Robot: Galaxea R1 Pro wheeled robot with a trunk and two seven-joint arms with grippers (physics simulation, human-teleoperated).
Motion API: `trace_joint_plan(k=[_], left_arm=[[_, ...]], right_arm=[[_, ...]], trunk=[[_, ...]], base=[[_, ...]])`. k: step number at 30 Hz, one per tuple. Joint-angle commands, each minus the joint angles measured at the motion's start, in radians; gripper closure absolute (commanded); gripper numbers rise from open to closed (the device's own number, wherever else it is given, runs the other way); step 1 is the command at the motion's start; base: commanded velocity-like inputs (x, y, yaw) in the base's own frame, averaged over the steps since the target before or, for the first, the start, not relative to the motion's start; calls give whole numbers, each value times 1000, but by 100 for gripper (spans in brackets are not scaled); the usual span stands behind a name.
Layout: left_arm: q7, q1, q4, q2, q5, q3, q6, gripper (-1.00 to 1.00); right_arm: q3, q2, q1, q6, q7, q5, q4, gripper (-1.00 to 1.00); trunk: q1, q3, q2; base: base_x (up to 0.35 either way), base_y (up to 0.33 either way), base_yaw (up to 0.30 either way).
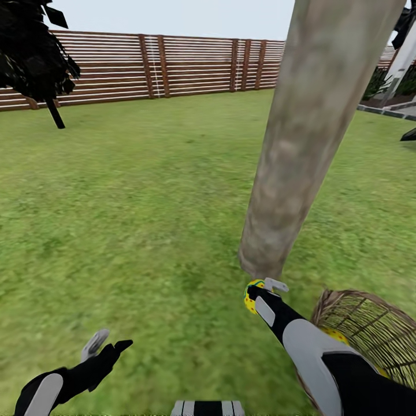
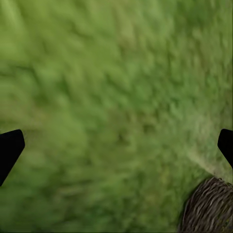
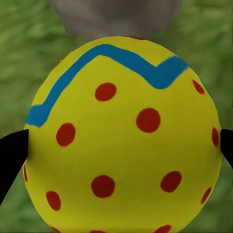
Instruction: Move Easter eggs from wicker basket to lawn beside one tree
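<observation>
My right gripper is shut on a yellow Easter egg with red dots and a blue zigzag band, held just above the lawn at the foot of the thick pale tree. The egg sits large between the two dark fingers, with the trunk's base right behind it. The wicker basket lies at the lower right, partly behind my right arm, with another yellow egg showing inside. My left gripper hangs open over bare grass, and the basket's rim shows beside it.
A brown slatted fence closes the far side of the garden. A slim dark tree stands at the far left. Paving and dark plants lie at the far right. Open grass spreads left of the trunk.
</observation>
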Motion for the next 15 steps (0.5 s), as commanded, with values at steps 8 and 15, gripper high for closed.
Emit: trace_joint_plan(k=[8,15], left_arm=[[11,-9,-174,-2,15,9,112,-100],[17,-36,-194,-2,79,8,130,-100]], right_arm=[[0,-2,-7,-3,-6,0,-8,100],[-1,-15,-12,-8,-6,0,-11,100]], trunk=[[3,-32,-2],[7,-59,-4]], base=[[0,0,0],[0,0,0]])
